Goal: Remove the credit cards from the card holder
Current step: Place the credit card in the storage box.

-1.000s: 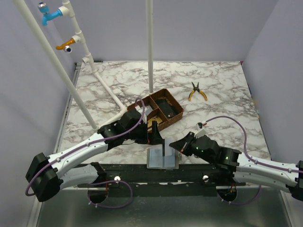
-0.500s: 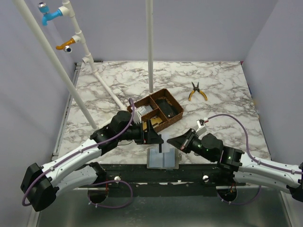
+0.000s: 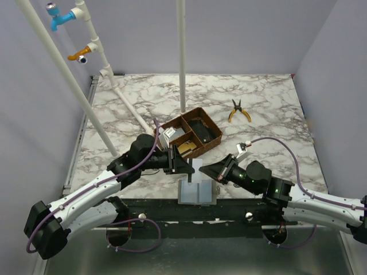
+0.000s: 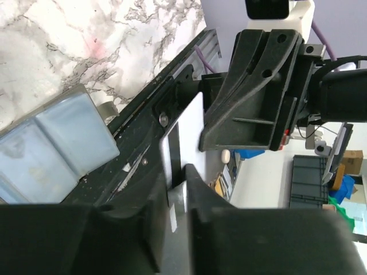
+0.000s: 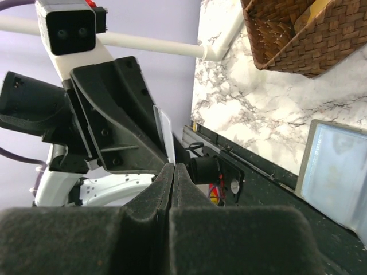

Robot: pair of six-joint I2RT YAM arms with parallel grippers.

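Top external view: a thin white plastic credit card (image 3: 195, 165) stands on edge in the air on the near side of the brown woven three-compartment tray (image 3: 211, 123), lifted clear of the table. The left wrist view shows its pale face crossed by a dark stripe.

The flat grey folding card holder (image 3: 196, 192) lies spread open, paler blue-grey inside, nearer than the tray at the table's front edge, against the black rail.

The right gripper (image 5: 173, 167) has its jaws pressed together on one end of the card, which rises from the fingertips as a thin sliver. The left gripper (image 4: 175, 186) faces it from the tray's left-front side. Its jaws are drawn in narrow, with the card's other end between them. Whether the pads actually press on the card cannot be told.

The two grippers meet tip to tip just in front of the tray's near corner, so there is little room on that side. Bare marble table (image 3: 269, 109) lies to the tray's left and right. Yellow-handled pliers (image 3: 239, 111) lie well apart, right of the tray and further back, and a white upright pole (image 3: 182, 57) stands just behind it.
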